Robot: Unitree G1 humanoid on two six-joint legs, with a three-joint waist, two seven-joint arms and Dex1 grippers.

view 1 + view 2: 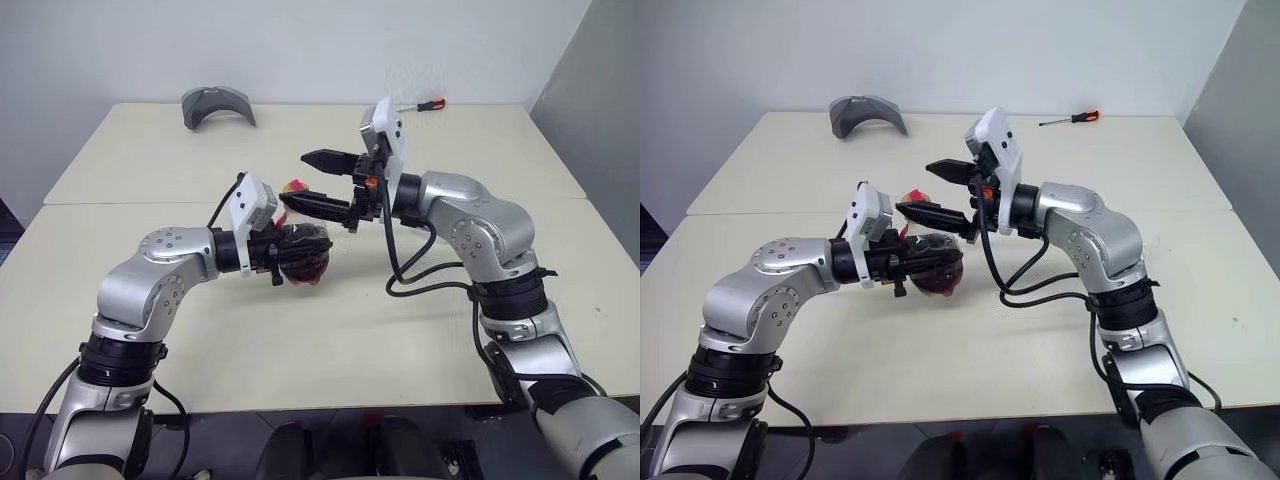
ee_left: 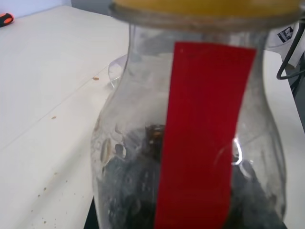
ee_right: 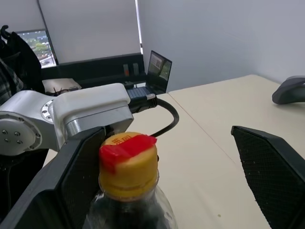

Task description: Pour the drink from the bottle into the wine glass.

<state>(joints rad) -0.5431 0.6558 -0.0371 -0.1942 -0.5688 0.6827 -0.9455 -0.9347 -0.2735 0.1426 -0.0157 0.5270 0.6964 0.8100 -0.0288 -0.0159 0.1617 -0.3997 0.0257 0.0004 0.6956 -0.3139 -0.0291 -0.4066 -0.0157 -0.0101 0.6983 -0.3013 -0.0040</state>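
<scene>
Bottle (image 1: 936, 262) over cream table (image 1: 1040, 330), grey wall (image 1: 1040, 50) behind

Two pale beige tables (image 1: 150, 300) are sitting edge to edge, below one small clear plastic bottle (image 1: 303, 255) and carrying one grey curved object (image 1: 217, 104) and one red-handled screwdriver (image 1: 422, 104). Two black two-fingered end effectors, left end effector (image 1: 312, 243) and right end effector (image 1: 318, 182), are showing.

Left gripper (image 1: 300, 250) clamped, right gripper (image 1: 315, 183) agape

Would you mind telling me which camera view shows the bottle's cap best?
The right wrist view: the yellow cap with its red tag sits unobstructed between the open right gripper's fingers. The left wrist view catches just the cap's lower edge above the bottle. In the eye views the right gripper largely hides it.
</scene>
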